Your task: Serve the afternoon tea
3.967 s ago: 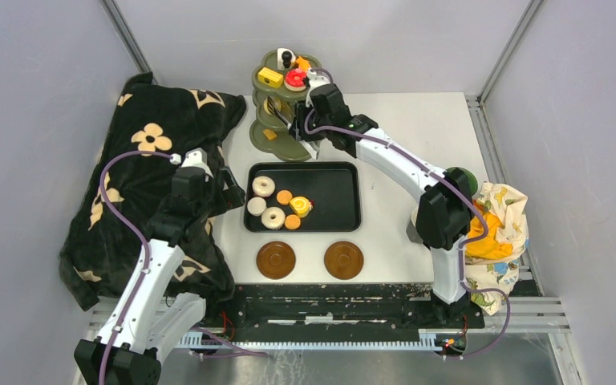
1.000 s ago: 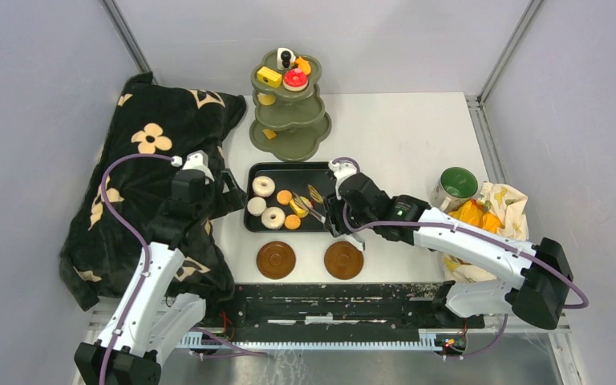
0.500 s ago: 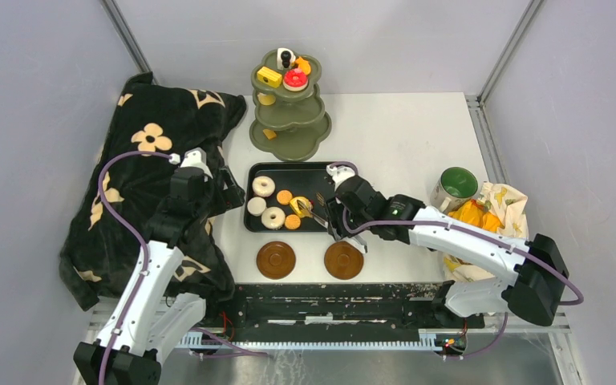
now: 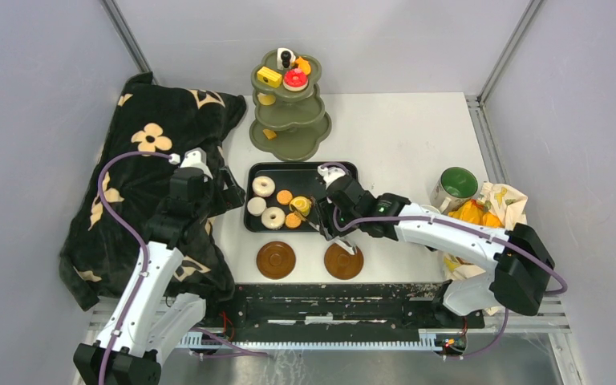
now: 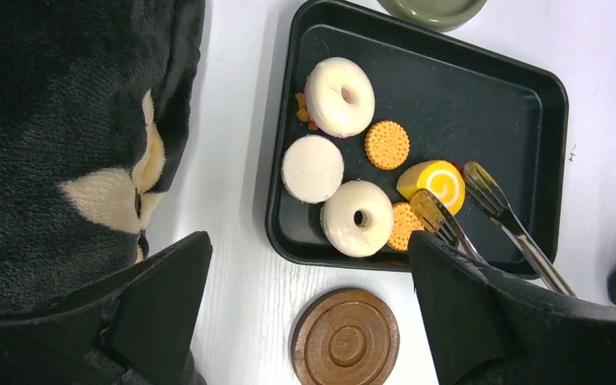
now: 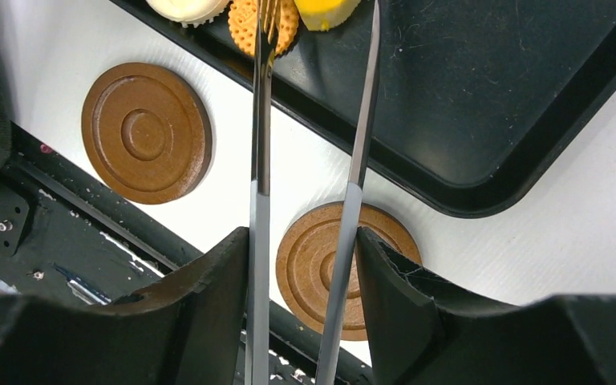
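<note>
Clamping tongs (image 6: 260,160), right jaws point them at yellow cake (image 5: 433,180); left jaws wide, empty.

text: none readable | labels: none | numbers: none

The tongs (image 6: 261,144) are bright, polished metal. The tray (image 5: 457,104) is matt black, finely scratched. The saucers (image 6: 146,132) look like smooth brown wood with turned rings. The desk (image 5: 233,160) is smooth white; the blanket (image 5: 56,96) is plush black cloth.
</note>
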`<action>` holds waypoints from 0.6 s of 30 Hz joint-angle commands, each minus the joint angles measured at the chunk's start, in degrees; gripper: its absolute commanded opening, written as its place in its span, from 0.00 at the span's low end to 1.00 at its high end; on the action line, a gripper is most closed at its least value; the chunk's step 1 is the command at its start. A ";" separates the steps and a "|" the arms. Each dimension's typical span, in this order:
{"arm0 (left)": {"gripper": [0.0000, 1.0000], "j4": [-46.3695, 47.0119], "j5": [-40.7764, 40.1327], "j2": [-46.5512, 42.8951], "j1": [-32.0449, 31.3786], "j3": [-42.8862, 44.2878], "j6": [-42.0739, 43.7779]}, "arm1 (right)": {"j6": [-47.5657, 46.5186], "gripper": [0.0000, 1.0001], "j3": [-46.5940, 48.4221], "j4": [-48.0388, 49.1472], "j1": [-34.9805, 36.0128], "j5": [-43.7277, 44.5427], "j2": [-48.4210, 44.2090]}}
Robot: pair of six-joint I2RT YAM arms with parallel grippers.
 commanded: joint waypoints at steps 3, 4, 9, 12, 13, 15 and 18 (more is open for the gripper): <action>0.99 2.91 1.42 -0.26 -0.08 0.01 1.69 | 0.03 0.56 3.63 3.71 0.18 1.16 2.25; 0.99 2.90 1.35 -0.24 -0.08 -0.01 1.81 | 0.10 0.55 3.58 3.82 0.29 1.18 2.40; 0.99 2.89 1.41 -0.19 -0.07 -0.25 1.83 | 0.47 0.47 3.30 3.70 0.31 1.53 1.97; 0.99 2.97 1.46 -0.21 -0.10 -0.47 1.72 | 0.52 0.37 3.38 3.33 0.33 2.21 0.74; 0.99 3.00 1.47 -0.24 -0.12 -0.52 1.74 | 0.41 0.34 3.37 3.18 0.34 2.48 0.35; 0.99 3.02 1.49 -0.13 -0.07 -0.53 1.79 | 0.31 0.26 3.76 2.40 0.30 2.95 -0.52; 0.99 3.09 1.51 -0.13 -0.07 -0.52 1.75 | 0.21 0.15 3.99 1.70 0.28 3.62 -2.04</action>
